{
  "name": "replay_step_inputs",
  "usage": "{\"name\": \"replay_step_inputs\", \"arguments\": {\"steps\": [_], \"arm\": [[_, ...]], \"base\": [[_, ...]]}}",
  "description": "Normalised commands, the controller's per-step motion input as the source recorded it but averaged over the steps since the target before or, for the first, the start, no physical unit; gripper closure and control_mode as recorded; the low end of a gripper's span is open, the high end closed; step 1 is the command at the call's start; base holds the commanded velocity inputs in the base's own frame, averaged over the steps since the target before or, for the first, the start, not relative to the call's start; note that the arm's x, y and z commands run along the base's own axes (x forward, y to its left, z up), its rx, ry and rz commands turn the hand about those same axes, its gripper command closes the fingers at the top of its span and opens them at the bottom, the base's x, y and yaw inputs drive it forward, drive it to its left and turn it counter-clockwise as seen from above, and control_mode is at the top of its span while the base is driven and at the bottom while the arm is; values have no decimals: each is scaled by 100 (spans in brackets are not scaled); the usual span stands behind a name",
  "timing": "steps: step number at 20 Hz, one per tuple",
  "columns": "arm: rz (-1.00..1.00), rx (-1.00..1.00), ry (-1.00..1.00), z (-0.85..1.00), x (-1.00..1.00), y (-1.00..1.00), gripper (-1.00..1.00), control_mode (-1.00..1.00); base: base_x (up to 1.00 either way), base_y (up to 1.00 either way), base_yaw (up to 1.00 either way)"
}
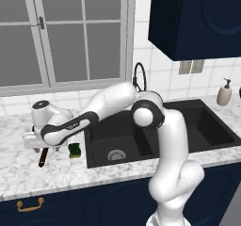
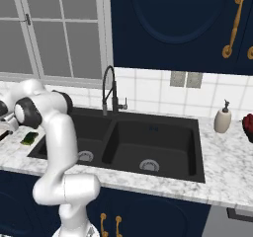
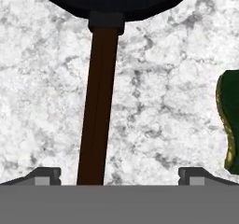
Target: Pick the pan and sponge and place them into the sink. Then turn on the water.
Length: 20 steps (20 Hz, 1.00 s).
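Open claw [image 3: 119,174] astride pan [image 3: 100,101] handle (sponge [image 3: 229,120] at right edge) on marble counter [image 3: 168,78]

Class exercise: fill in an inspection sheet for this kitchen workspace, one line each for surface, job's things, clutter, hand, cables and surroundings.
Surface: white marble counter, no spills seen.
Job's things: pan lies on the counter left of the sink, handle toward the hand; sponge on the counter between pan handle and sink; both basins hold nothing; no water runs from the faucet.
Clutter: soap dispenser right of the sink.
Hand: hand open above the pan handle, holding nothing.
Cables: nothing seen.
Surroundings: window, navy cabinets, tiled wall.
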Motion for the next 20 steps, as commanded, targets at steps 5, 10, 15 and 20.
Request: {"name": "replay_step_inputs", "arguments": {"steps": [5,10,15,20], "arm": [[0,0,0,-38,20,0,-100,-100],[0,0,0,-42,12,1,-100,-100],[0,0,0,-42,18,5,-100,-100],[-1,1,0,-58,3,-4,-100,-100]], "base": [[0,0,0],[0,0,0],[0,0,0],[0,0,0]]}}
